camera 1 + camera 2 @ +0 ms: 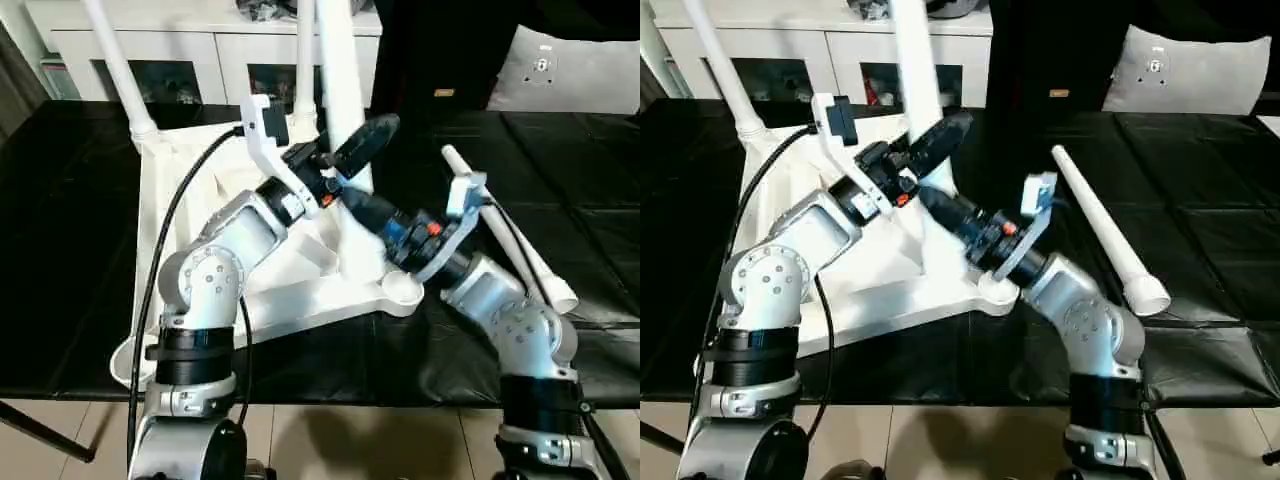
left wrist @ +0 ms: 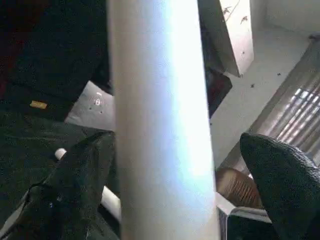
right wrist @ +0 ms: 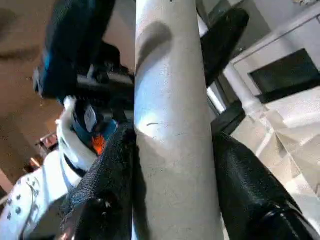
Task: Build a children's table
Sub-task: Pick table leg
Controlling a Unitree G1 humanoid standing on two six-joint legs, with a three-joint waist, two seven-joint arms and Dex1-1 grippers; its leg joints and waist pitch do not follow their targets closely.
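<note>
Black tabletop [image 1: 80, 250] carried the upturned table [image 1: 300, 290]. Right tool [image 3: 172, 165] pinched an upright leg [image 1: 340, 110] low down; left tool [image 2: 165, 190] stood spread around it higher. Loose leg [image 1: 1105, 235] lay right.

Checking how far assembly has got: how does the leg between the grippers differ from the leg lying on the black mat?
The held leg stands upright from the upturned tabletop; the loose leg lies flat on the black mat, beside the tabletop.

The held leg has the right gripper shut on it and sits between the left gripper's open fingers; the loose leg is touched by neither gripper.

Both are white, round and long.
</note>
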